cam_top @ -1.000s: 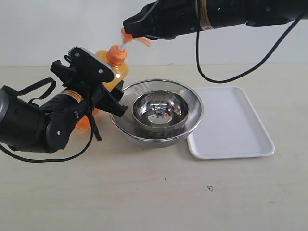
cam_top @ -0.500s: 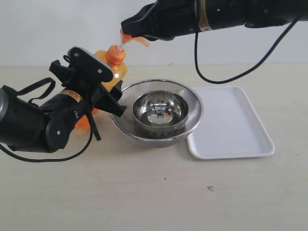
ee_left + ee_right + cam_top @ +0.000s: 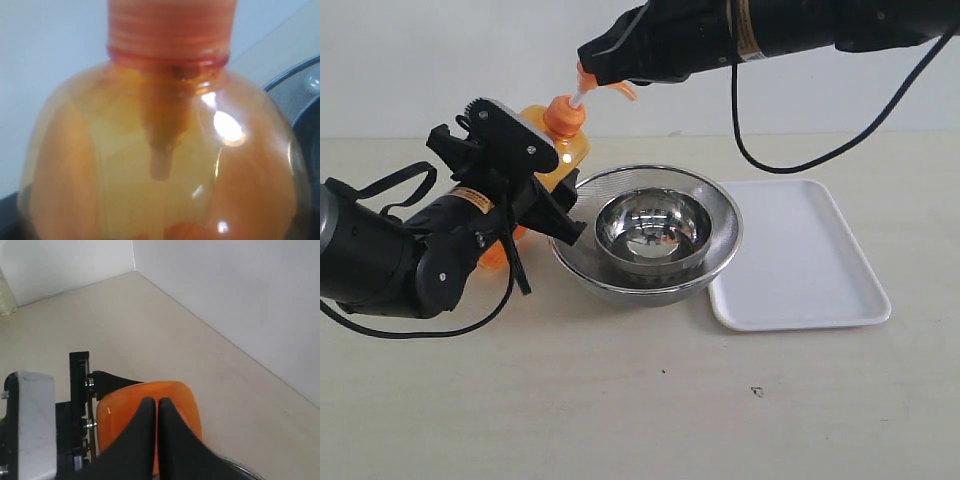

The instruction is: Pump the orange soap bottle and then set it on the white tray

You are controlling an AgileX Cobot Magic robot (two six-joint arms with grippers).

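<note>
The orange soap bottle leans toward the steel bowls, and my left gripper is shut around its body. The bottle's translucent shoulder and neck fill the left wrist view, hiding the fingers. Its orange pump head stands raised on a white stem. My right gripper is shut, fingertips together, and rests on top of the pump head with nothing between the fingers. The white tray lies flat to the right of the bowls and holds nothing.
A small steel bowl sits inside a wide mesh steel bowl, between the bottle and the tray. The wide bowl's rim is close beside the bottle. A black cable hangs from the right arm above the tray.
The right gripper and the pump head under it have shifted only slightly. The left arm and bottle body have hardly moved.
</note>
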